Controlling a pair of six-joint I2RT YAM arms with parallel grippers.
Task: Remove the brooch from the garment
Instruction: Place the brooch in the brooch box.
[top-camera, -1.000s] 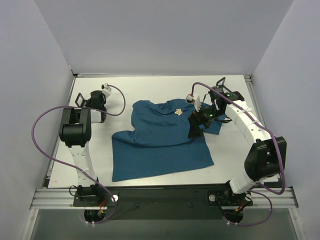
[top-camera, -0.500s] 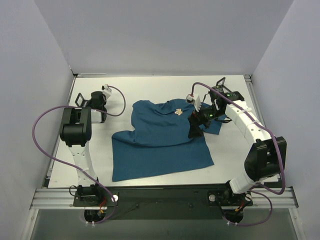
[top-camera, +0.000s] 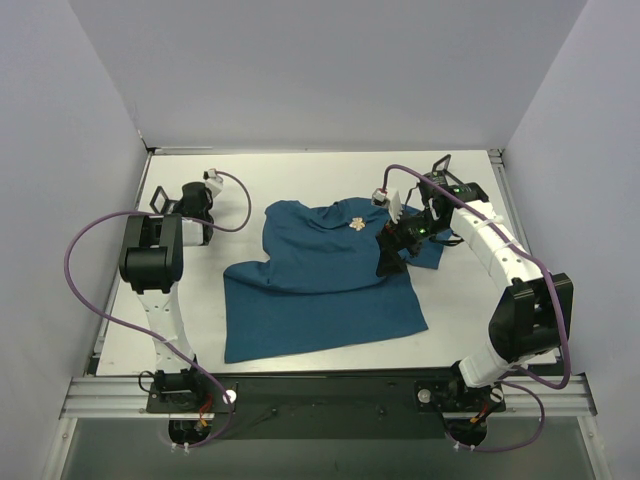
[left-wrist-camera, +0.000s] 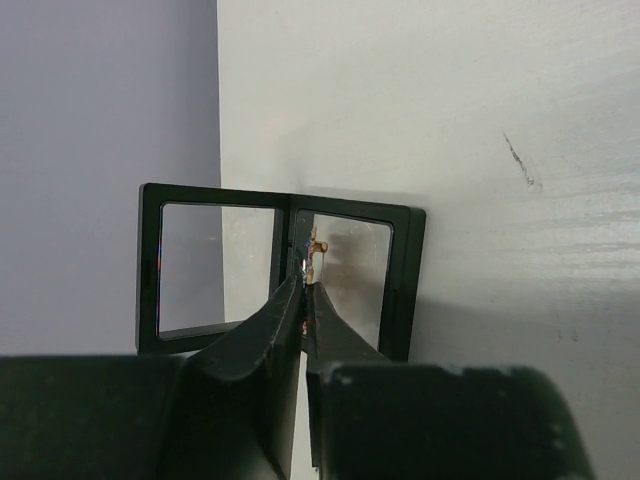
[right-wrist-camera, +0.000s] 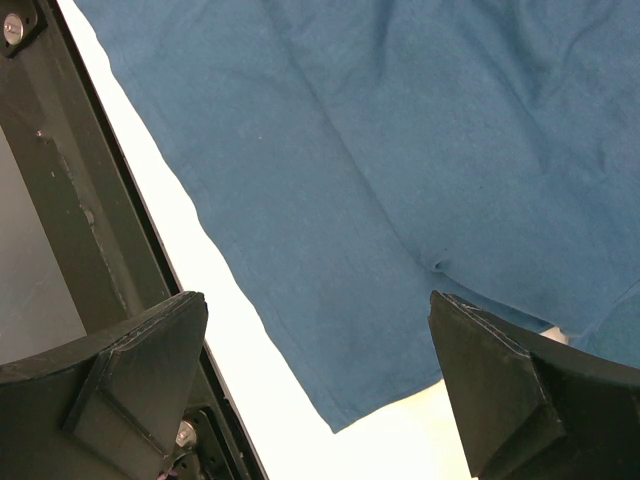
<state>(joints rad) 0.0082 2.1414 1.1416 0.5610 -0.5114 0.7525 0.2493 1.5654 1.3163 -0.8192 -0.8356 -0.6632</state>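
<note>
Near the far edge of the garment (top-camera: 320, 290) sat the brooch (top-camera: 357, 224): tiny, light, likely stiff but delicate, so I'd pinch its rim. My right gripper (right-wrist-camera: 315, 310) hung spread wide nearby; my left gripper (left-wrist-camera: 305, 285) was nearly closed.

Open surface (top-camera: 300, 180) runs along the far side behind the garment (top-camera: 320, 290), and in a wide strip between its left edge and the left arm (top-camera: 150, 265). A narrower strip lies free along the near hem. Far-left corner tight: black frame (left-wrist-camera: 220, 194) just beside the left wall (left-wrist-camera: 100, 150), left pincer (left-wrist-camera: 305, 285) tips at its middle bar. Right pincer (right-wrist-camera: 312, 300) spread wide above the cloth's right edge, nothing between its fingers. Right arm (top-camera: 495, 250) arches over the right side, a second frame (top-camera: 440, 163) behind it.
</note>
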